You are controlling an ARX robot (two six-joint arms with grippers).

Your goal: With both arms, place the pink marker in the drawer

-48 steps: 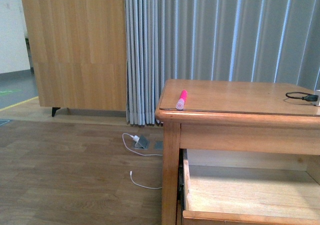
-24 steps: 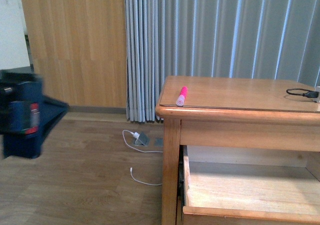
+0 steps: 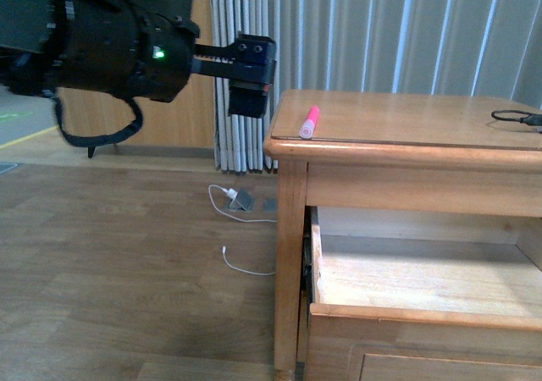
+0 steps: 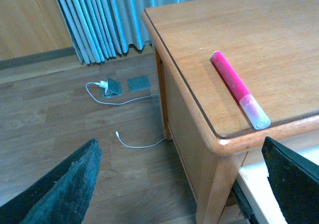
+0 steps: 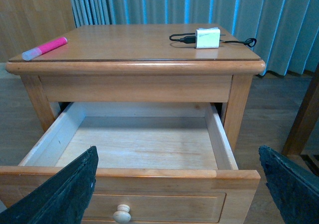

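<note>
The pink marker (image 3: 309, 122) lies on the wooden table's top near the front left corner, whitish cap toward the edge, also seen in the left wrist view (image 4: 239, 88) and the right wrist view (image 5: 45, 48). Below the top, the drawer (image 3: 315, 262) is pulled out and nothing lies inside; its panel front (image 5: 149, 194) carries a round knob (image 5: 122, 214). My left gripper (image 3: 251, 76) hangs open beside the table's left corner, apart from the marker, its fingers (image 4: 65, 189) spread wide. My right gripper (image 5: 177, 194) is open in front of the drawer front, holding nothing.
A white charger (image 5: 207, 37) with a black cable (image 3: 512, 117) sits on the table's right, near the front edge. A white cable (image 3: 241, 271) and a grey floor socket (image 3: 240, 199) lie on the wood floor left of the table. Grey curtains hang behind. A wooden leg (image 5: 304, 114) stands to the right.
My left arm has swung in from the left and now reaches toward the table's left corner. The front view has shifted a little. The marker has not moved.
</note>
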